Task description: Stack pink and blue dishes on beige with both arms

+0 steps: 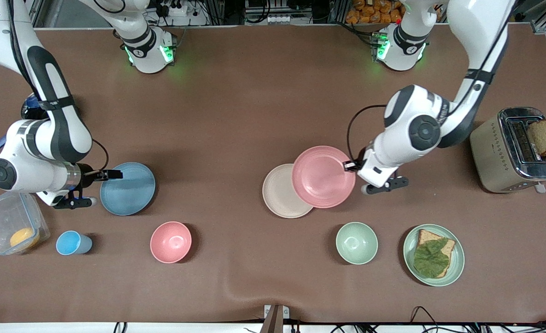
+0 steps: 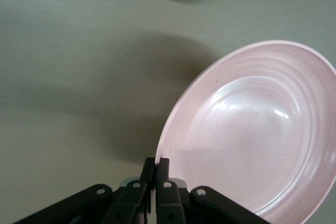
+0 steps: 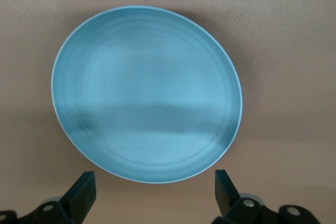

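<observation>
A: Over the beige plate (image 1: 282,194), what does the left gripper (image 1: 350,165) carry?
B: It is clamped on the rim of the pink plate (image 1: 323,176), which hangs partly above the beige plate.

A: Toward the right arm's end of the table?
B: The blue plate (image 1: 128,188) lies flat; the right gripper (image 1: 112,175) stands at its rim, fingers (image 3: 84,192) spread wide, holding nothing.

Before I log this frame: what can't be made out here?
- Beige plate, front view: part hidden under the pink plate; whether they touch is unclear.
- Left gripper, front view: fingertips hidden by the pink plate's rim.
- Blue plate, right wrist view: whether the open right gripper touches it.
</observation>
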